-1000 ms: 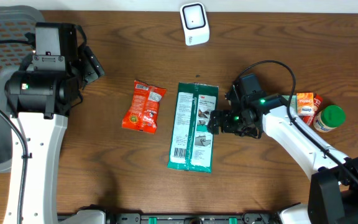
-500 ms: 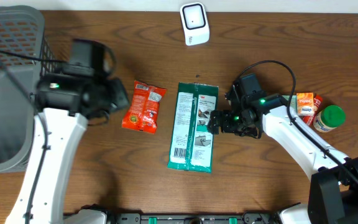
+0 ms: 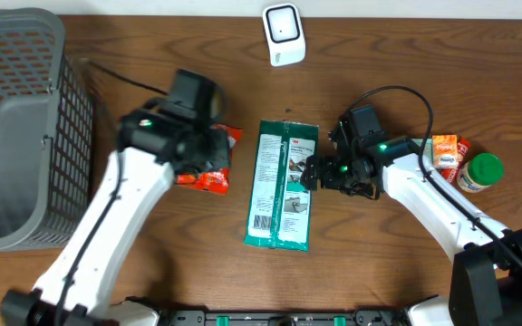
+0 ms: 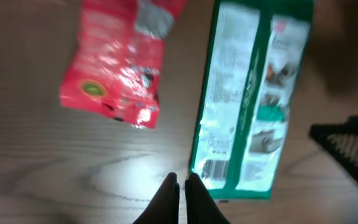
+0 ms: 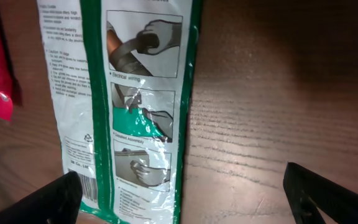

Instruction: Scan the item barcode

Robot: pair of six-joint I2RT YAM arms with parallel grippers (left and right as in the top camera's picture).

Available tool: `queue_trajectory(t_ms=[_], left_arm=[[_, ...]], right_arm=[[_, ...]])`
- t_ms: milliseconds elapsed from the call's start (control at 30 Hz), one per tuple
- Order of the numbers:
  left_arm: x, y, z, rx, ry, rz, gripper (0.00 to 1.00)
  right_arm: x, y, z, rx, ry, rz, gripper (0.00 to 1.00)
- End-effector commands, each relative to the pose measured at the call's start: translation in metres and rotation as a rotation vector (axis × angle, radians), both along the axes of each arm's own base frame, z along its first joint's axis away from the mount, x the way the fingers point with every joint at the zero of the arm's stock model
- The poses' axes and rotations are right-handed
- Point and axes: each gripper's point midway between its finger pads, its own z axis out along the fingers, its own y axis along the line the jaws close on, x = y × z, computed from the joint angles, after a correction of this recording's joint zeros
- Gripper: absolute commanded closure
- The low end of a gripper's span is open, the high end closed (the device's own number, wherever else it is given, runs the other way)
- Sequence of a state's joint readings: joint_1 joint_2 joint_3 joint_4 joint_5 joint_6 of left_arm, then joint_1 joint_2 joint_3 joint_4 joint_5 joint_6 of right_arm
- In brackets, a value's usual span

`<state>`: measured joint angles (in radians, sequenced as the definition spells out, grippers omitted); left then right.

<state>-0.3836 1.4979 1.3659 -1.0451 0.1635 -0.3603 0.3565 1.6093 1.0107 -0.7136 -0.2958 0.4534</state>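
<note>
1. The left tool point(image 4: 182, 180) has swung from the basket point(image 3: 16, 118) towards the red packet point(image 4: 120, 59) and closed, empty.
2. The right tool point(image 5: 188, 190) stays wide open, empty, at the green pack point(image 3: 282, 184).
3. That pack lies flat on the surface, well short of the scanner point(image 3: 284, 34), so it probably needs lifting next.

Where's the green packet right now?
Overhead, the green packet lies flat near the centre, between the red snack bag and the open right gripper.

Two packets point(image 4: 120, 59) point(image 4: 247, 99), one scanner point(image 3: 284, 33), one basket point(image 3: 25, 41), one jar point(image 3: 478, 172), one box point(image 3: 444, 149).
</note>
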Motion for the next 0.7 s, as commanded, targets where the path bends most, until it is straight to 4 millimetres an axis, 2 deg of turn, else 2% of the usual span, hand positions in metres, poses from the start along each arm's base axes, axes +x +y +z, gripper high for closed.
queue_trajectory(t_ms=[0, 67, 167, 333, 500, 667], left_arm=[[-0.009, -0.015, -0.039, 0.055, 0.106, -0.122, 0.92], [-0.011, -0.021, -0.055, 0.079, 0.149, -0.163, 0.92], [-0.013, -0.026, -0.083, 0.115, 0.223, -0.209, 0.92], [-0.007, -0.030, -0.112, 0.133, 0.268, -0.215, 0.92], [-0.002, -0.037, -0.130, 0.135, 0.279, -0.223, 0.92], [0.000, -0.041, -0.144, 0.140, 0.290, -0.230, 0.92]], right_arm=[[0.001, 0.001, 0.007, 0.014, 0.009, -0.038, 0.16], [-0.001, 0.001, 0.007, 0.011, 0.015, -0.031, 0.58], [-0.012, 0.004, 0.007, 0.029, 0.046, 0.023, 0.55], [-0.018, 0.003, 0.004, 0.034, 0.068, 0.041, 0.58], [-0.020, 0.006, 0.001, 0.083, 0.077, 0.041, 0.57], [-0.022, 0.007, -0.009, 0.182, 0.078, 0.035, 0.51]])
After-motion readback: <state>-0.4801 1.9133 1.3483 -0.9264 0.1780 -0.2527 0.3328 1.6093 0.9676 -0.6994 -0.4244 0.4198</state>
